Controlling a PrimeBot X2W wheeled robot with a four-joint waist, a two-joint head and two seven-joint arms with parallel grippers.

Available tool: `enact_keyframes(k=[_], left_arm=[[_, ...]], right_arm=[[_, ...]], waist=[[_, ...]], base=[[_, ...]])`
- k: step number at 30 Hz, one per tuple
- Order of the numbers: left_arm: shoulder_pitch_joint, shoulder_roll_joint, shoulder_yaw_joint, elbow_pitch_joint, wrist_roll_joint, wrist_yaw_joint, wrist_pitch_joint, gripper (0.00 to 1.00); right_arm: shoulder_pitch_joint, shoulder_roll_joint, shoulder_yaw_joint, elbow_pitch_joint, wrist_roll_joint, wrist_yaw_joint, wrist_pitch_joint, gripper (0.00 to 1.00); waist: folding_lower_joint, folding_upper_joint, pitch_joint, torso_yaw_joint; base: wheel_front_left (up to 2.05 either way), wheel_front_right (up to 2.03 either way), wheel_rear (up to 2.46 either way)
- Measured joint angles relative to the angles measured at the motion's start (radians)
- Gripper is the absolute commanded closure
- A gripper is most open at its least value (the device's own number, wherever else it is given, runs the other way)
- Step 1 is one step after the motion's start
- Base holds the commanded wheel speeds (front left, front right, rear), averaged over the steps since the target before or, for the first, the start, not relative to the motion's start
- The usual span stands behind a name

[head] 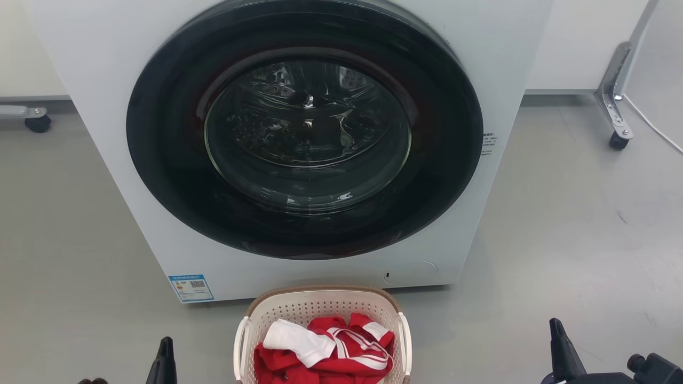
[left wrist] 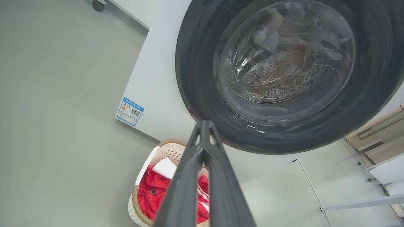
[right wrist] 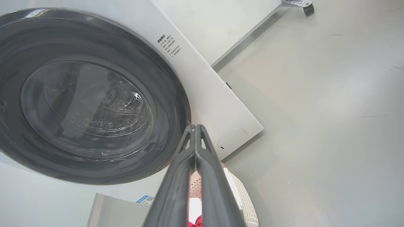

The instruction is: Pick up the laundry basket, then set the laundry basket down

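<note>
The laundry basket, cream-white and perforated with a brown woven rim and white loop handles, stands on the floor just in front of the washing machine and holds red and white clothes. My left gripper is at the lower left, well left of the basket, with its fingertips together and nothing held. My right gripper is at the lower right, well right of the basket, also shut and empty. The left wrist view has the laundry basket below my shut left gripper. In the right wrist view the laundry basket is partly hidden behind my shut right gripper.
A white front-loading washing machine with a closed dark round door rises right behind the basket. Wheeled metal frame legs stand at far right and far left. A white cable runs along the floor at right. Grey floor lies on both sides of the basket.
</note>
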Motion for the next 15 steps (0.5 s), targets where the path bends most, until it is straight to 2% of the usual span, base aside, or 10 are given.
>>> enact_keyframes(k=[15], left_arm=[[-0.051,-0.003,0.028,0.034,-0.213,-0.035,0.049,1.00]], right_arm=[[-0.039,0.007,-0.059,0.027,0.192,0.035,0.051,1.00]], waist=[[0.0000,0.0000,0.006,-0.001]], base=[[0.00,0.00,0.00]])
